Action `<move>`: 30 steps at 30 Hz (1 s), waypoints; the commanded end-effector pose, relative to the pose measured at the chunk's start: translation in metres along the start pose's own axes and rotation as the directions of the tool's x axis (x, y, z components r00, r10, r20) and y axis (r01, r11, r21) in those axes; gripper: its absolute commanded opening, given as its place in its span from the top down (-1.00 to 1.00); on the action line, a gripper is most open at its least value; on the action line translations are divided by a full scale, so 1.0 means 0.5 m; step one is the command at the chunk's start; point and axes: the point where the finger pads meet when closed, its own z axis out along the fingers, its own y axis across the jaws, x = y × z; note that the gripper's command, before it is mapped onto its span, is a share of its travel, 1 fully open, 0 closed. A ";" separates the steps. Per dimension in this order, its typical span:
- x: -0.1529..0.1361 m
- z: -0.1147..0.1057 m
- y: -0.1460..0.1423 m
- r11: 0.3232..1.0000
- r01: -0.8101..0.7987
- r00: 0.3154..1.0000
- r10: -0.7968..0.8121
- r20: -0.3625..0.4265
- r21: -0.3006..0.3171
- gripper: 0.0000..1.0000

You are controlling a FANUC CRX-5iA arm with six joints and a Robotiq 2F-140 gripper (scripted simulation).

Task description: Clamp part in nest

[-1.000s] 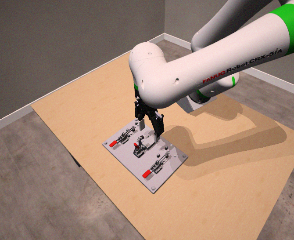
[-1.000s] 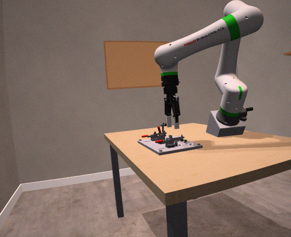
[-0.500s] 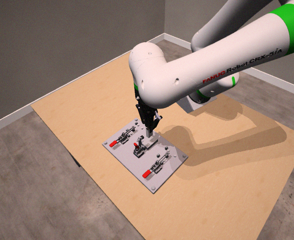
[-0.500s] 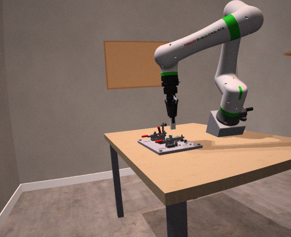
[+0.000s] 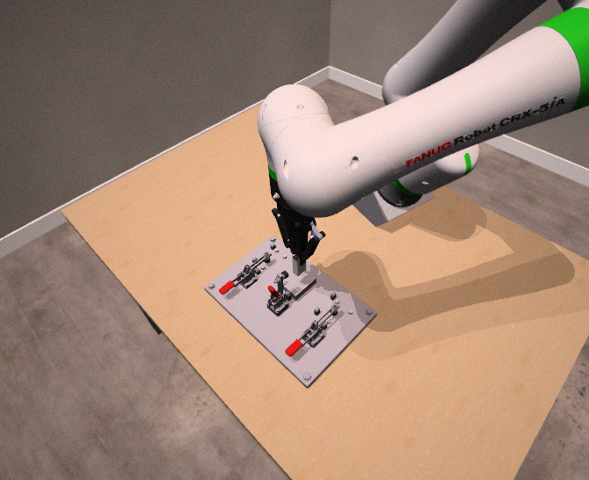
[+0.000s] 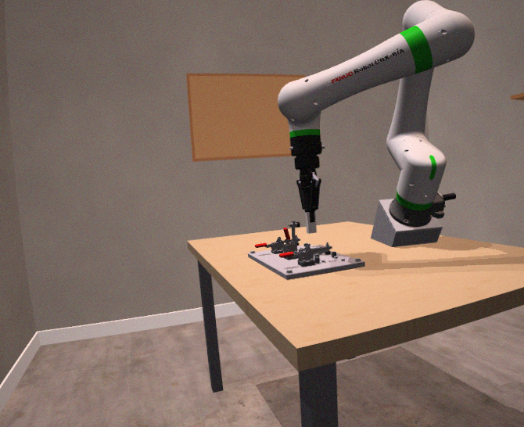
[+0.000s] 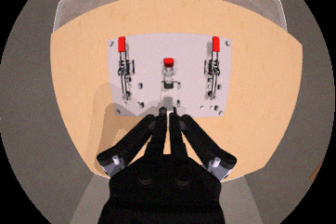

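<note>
The grey fixture plate [image 5: 261, 330] [image 6: 293, 271] [image 7: 187, 55] carries three toggle clamps. The grey part [image 5: 309, 281] lies in the middle nest; the wrist view shows only a pale edge of it [image 7: 167, 101] above the fingertips. The middle clamp [image 5: 272, 290] [image 6: 286, 232] [image 7: 168, 62] stands open with its red handle upright. The left clamp [image 5: 226, 287] [image 7: 122, 44] and the right clamp [image 5: 294, 349] [image 7: 216, 44] have their handles lying flat. My gripper [image 5: 299, 266] [image 6: 311, 226] [image 7: 168, 102] is shut and empty, pointing down just above the part's end far from the clamp.
The fixture lies on a wooden table [image 5: 170, 207] [image 6: 367, 299], near its left edge in the exterior view. The robot's base [image 6: 404, 229] stands at the table's back. The arm's shadow falls to the right of the plate.
</note>
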 end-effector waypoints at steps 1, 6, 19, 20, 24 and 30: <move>0.000 0.000 0.000 1.000 0.000 1.000 0.000 0.000 0.000 1.00; 0.000 0.002 0.000 1.000 0.000 1.000 0.000 0.000 0.000 1.00; 0.000 0.036 0.000 1.000 0.000 1.000 0.000 0.000 0.000 1.00; 0.000 0.039 0.000 1.000 0.000 1.000 0.000 0.000 0.000 1.00; 0.000 0.042 0.000 1.000 0.000 1.000 0.000 0.000 0.000 1.00; 0.000 0.043 0.000 1.000 0.000 1.000 0.000 0.000 0.000 1.00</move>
